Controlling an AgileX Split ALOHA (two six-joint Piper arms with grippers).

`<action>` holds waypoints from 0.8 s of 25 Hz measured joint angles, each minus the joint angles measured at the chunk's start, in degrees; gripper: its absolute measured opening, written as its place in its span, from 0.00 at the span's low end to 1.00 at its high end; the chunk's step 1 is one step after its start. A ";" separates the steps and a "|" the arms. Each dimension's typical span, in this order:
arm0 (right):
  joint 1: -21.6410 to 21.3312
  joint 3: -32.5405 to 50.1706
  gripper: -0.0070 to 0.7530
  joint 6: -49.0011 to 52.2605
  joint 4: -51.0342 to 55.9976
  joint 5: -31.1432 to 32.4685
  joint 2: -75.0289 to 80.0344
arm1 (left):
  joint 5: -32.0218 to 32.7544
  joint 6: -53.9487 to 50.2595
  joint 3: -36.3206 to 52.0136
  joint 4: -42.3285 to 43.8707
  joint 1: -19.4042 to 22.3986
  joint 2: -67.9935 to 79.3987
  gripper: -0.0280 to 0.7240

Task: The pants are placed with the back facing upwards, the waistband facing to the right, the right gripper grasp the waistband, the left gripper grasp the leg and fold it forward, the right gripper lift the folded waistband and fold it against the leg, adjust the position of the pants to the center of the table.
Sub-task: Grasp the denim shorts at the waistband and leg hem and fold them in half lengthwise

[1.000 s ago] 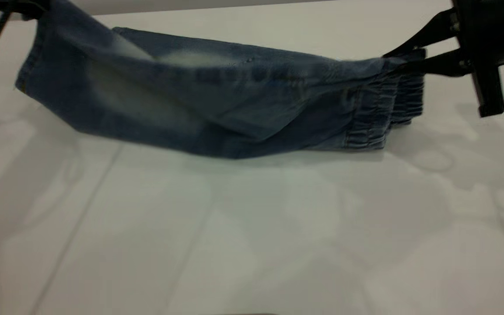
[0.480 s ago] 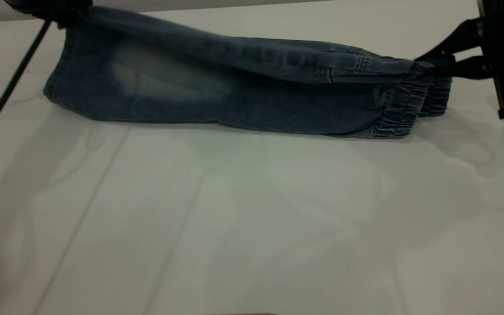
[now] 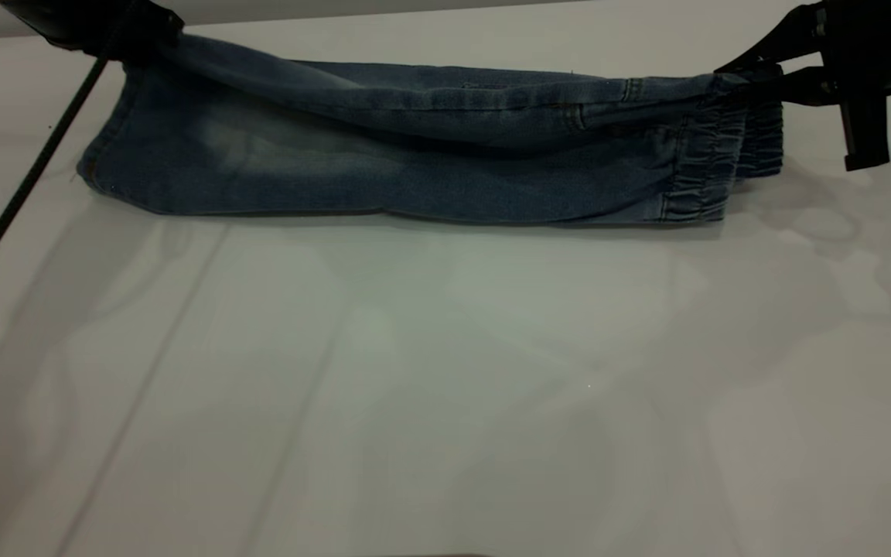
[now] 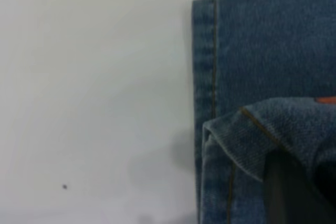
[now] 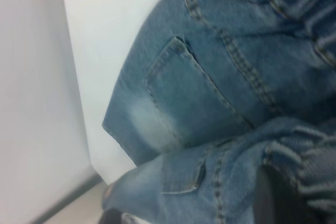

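The blue denim pants (image 3: 414,155) lie folded lengthwise across the far part of the white table (image 3: 445,371). Their upper layer is held up at both ends and sags a little above the lower layer. My right gripper (image 3: 755,81) at the far right is shut on the gathered waistband (image 3: 712,166). My left gripper (image 3: 132,35) at the far left is shut on the leg hem. The left wrist view shows the hem corner (image 4: 247,135) pinched by a dark finger (image 4: 289,192). The right wrist view shows a back pocket (image 5: 184,98) and ruffled waistband (image 5: 299,166).
A black cable (image 3: 28,170) runs down from the left arm across the table's left side. The table's far edge (image 5: 73,93) lies close behind the pants. Bare table stretches in front of the pants.
Both grippers have carried the pants toward the far side and lowered them. The hanging fold has settled flat on the table, and the pants are now pulled straighter between the two grips.
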 joint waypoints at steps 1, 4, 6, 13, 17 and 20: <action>0.00 -0.58 0.08 0.59 0.00 0.12 0.55 | -0.08 -1.35 -0.26 0.00 0.00 0.49 0.11; 0.00 -1.80 0.10 1.90 0.00 0.18 2.00 | -0.14 -4.56 -0.91 0.00 0.00 1.66 0.14; 0.00 -2.56 0.13 2.12 0.06 0.29 2.78 | -0.15 -6.29 -1.27 0.00 0.00 2.23 0.19; 0.00 -6.18 0.54 1.69 0.05 0.78 3.98 | 0.12 -24.27 -2.23 -1.50 0.00 3.06 0.39; 0.00 -6.18 0.66 -0.69 0.05 1.36 3.98 | 1.31 -28.43 -3.76 -1.50 0.00 3.06 0.39; -0.02 -6.18 0.69 -4.86 -0.06 3.91 3.98 | 3.99 -27.71 -4.72 -1.45 0.00 3.06 0.42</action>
